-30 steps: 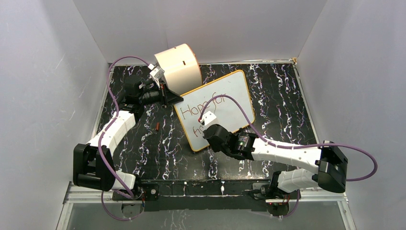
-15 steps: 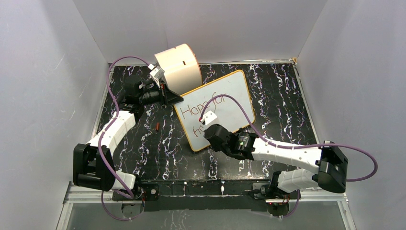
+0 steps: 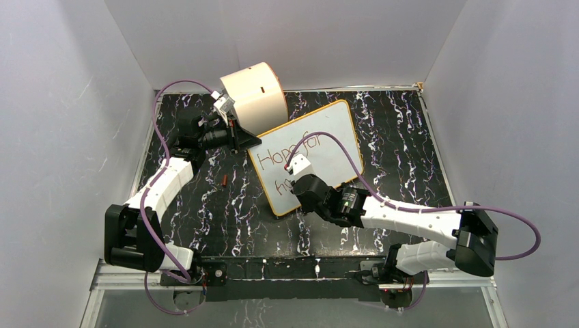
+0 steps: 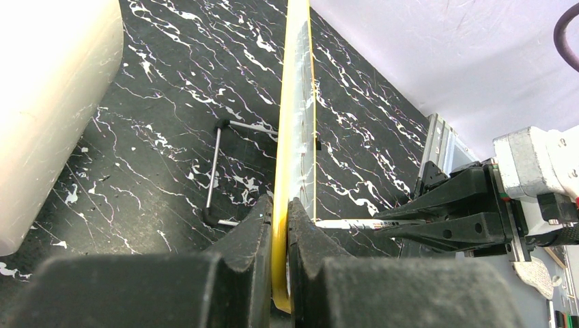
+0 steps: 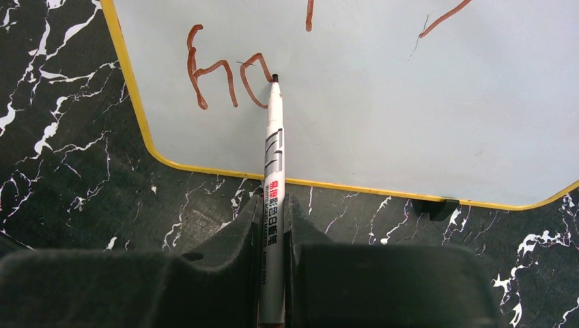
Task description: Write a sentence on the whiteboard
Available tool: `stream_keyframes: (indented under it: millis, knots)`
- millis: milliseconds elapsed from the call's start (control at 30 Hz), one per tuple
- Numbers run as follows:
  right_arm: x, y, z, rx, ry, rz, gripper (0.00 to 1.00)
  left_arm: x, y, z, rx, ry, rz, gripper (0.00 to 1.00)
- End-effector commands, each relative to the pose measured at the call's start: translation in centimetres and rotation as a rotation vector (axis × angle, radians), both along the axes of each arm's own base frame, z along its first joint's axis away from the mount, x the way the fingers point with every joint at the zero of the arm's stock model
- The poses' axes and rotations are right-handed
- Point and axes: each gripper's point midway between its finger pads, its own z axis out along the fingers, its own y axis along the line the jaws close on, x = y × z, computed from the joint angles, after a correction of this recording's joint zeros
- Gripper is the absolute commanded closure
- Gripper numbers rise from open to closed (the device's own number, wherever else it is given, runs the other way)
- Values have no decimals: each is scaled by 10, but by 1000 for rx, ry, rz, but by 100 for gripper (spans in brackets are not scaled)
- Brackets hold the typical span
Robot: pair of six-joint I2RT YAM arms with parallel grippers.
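**A:** What has the right gripper (image 5: 272, 208) got?

**B:** Its jaws are clamped on the pen (image 5: 274, 157). The tip is at the board (image 5: 410, 102), on the second letter of the sentence's (image 5: 194, 68) lower line, so it looks mid-stroke.

**A:** And the left gripper (image 4: 280, 212)?

**B:** It's pinched tight on the board's yellow rim, probably to steady it against the pen's push. The board sits mid-table (image 3: 396, 137), with its left corner beside the drum (image 3: 256, 96).

1 high view from the near edge, 2 close wrist views, all 3 on the whiteboard (image 3: 334, 130)
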Motion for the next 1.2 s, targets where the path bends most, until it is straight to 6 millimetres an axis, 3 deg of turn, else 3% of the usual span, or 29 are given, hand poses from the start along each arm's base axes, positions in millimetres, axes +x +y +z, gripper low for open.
stream_keyframes:
  millis: [0,433,1167]
  knots:
    - [17,13,31,102,-78,-32,100,-2,-1,-30,62,64,8,100]
    - [4,0,4,30,3,-22,100,-1,-1,-32,62,71,5,100]
    - [-2,-17,-11,-34,36,-44,100,-1,0,-32,66,66,9,100]
